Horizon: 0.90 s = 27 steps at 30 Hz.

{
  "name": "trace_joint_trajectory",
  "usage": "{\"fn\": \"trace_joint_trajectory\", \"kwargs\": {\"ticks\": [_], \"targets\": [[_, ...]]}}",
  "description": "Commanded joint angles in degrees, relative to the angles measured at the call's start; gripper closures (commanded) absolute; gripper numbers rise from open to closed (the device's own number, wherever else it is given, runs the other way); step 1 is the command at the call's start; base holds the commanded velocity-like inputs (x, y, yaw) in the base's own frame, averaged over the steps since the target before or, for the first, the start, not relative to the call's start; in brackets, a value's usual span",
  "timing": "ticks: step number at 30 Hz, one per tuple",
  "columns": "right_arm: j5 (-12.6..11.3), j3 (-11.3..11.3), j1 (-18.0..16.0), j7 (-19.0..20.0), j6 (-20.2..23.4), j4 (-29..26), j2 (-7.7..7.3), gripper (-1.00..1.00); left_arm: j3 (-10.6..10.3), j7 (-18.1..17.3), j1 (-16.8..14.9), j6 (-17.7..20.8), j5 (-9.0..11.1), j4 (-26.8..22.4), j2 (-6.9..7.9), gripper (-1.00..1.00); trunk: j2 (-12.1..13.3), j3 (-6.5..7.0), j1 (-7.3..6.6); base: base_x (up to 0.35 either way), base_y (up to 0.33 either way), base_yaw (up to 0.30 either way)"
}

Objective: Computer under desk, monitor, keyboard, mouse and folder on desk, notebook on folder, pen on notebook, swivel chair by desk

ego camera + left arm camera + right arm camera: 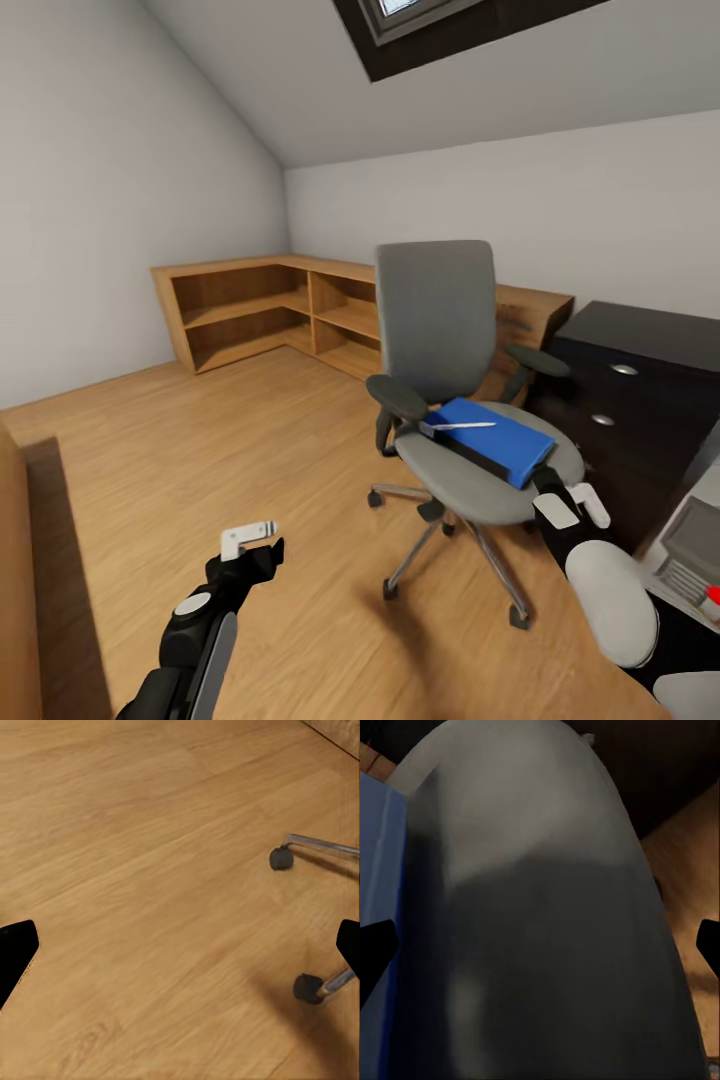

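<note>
Blue folder (pixel 500 438) beside right pincer (pixel 572 507)

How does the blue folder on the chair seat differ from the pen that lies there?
The folder is blue, wide and flat, and it rests on the swivel chair's seat; the pen is thin, pale and much smaller. The folder stops short of the seat's right edge, while the pen lies toward the left of the stack, above the folder. Both lie flat, and neither gripper holds them.
</note>
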Motion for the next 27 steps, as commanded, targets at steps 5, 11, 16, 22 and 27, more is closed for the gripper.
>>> {"fn": "trace_joint_trajectory", "kwargs": {"ticks": [5,11,16,22,27], "targets": [[-0.7,0.61,-0.02,0.6,-0.15,0.08,0.0,-1.0,-0.33,0.3,-0.05,0.25,0.43,0.03,-0.04,-1.0,-0.02,-0.05,0.02,0.315,0.0,0.241],[-0.7,0.61,-0.03,0.56,-0.15,0.1,0.0,-1.0,-0.37,0.3,-0.05,0.26,0.44,0.12,-0.04,-1.0,-0.02,-0.05,0.02,0.323,0.0,0.041],[-0.71,0.61,-0.06,0.51,-0.17,0.11,0.06,-1.0,-0.37,0.37,-0.05,0.26,0.44,0.77,-0.04,-1.0,-0.02,-0.05,0.02,0.324,0.0,0.002],[-0.71,0.61,-0.02,0.51,-0.16,0.11,0.08,-1.0,-0.39,0.39,-0.05,0.32,0.44,0.84,-0.04,-1.0,-0.02,-0.05,0.02,0.219,0.0,0.0],[-0.7,0.61,-0.03,0.5,-0.15,0.11,0.04,-1.0,-1.0,0.46,-0.05,0.33,0.44,0.92,-0.04,-1.0,-0.02,-0.05,0.02,0.021,0.017,0.0]]}}
